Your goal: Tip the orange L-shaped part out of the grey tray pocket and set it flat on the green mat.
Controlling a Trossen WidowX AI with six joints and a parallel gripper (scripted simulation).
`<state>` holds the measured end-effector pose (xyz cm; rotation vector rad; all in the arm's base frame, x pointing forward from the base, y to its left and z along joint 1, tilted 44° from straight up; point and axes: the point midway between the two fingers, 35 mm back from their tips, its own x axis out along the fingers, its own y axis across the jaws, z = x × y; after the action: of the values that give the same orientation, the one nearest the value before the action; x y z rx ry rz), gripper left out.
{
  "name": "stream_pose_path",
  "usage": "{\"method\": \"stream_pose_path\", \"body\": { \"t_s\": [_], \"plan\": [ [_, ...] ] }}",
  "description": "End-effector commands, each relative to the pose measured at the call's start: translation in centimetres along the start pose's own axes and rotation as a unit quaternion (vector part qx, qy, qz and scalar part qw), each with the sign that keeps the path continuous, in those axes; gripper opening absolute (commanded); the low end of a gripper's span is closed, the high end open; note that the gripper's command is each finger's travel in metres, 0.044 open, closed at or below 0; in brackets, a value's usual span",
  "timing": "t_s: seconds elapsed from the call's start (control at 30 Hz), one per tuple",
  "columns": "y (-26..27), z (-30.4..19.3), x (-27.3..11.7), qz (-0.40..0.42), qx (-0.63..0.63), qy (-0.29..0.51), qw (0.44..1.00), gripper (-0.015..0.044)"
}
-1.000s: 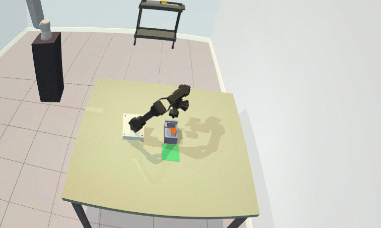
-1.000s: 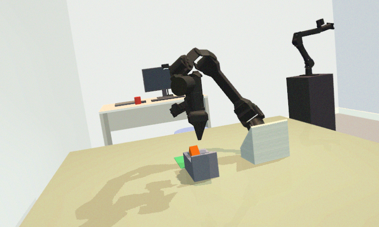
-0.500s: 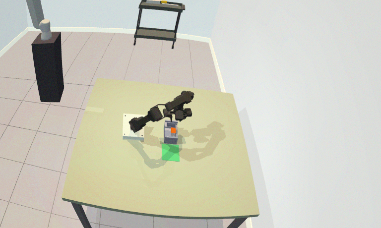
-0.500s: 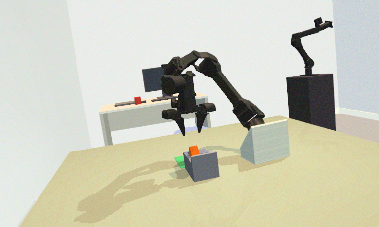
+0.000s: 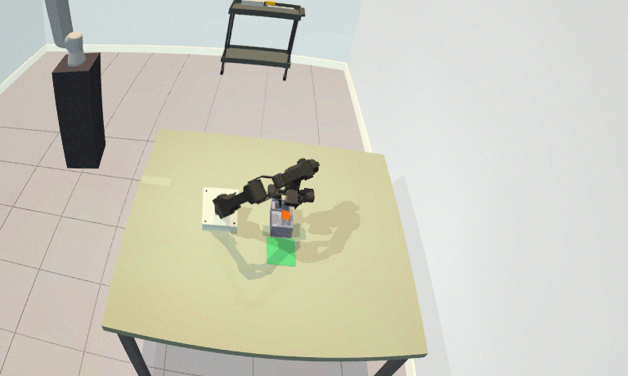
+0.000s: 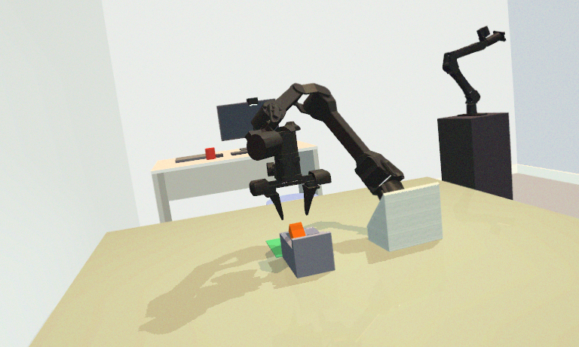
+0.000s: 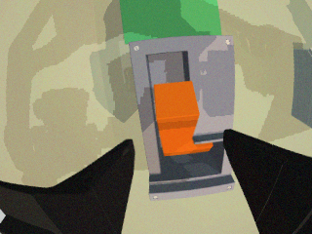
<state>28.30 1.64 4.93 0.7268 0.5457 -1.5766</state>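
Ext view, L to R: green mat (image 6: 273, 246) mostly hidden behind grey tray (image 6: 307, 253), only a sliver showing at tray's left. Tray sits on tabletop (image 6: 427, 292) w/ orange part (image 6: 296, 229) tipped, one end poking up above tray's top face at its left side. Pale base block (image 6: 405, 217) to the right, arm rising from it and folding over.

Jaws (image 6: 292, 209) hang above tray, pointing straight down, parted roughly mid-range, nothing between them. Tips clear of part, visible gap under them, no contact w/ part or tray.

Wrist view, L to R: left finger (image 7: 97, 195) dark wedge at lower left, over bare tabletop beside tray's left edge. Tray (image 7: 217, 85) centred, pocket running lengthwise. Orange part (image 7: 175, 117) still in pocket, wide block towards mat side, L foot jutting right near the right finger (image 7: 267, 175). Right finger overlaps tray's right edge in frame. Part lies betw. the two fingers in line of sight but well below them. Mat (image 7: 170, 0) at top, butting tray's far end.

Top view: part (image 5: 285, 214) seen as small orange patch in tray, mat (image 5: 281, 252) just beside tray on near side. Part not on mat.
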Motion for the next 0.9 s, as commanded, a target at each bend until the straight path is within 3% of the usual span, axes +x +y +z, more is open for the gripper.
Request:
{"method": "stream_pose_path", "body": {
  "t_s": [0.0, 0.87],
  "plan": [
    [0.0, 0.0, 0.4, 0.002, -0.002, -0.001, 1.000, 0.0280],
    [0.0, 0.1, 4.6, 0.002, -0.002, -0.002, 1.000, 0.0280]
  ]
}}
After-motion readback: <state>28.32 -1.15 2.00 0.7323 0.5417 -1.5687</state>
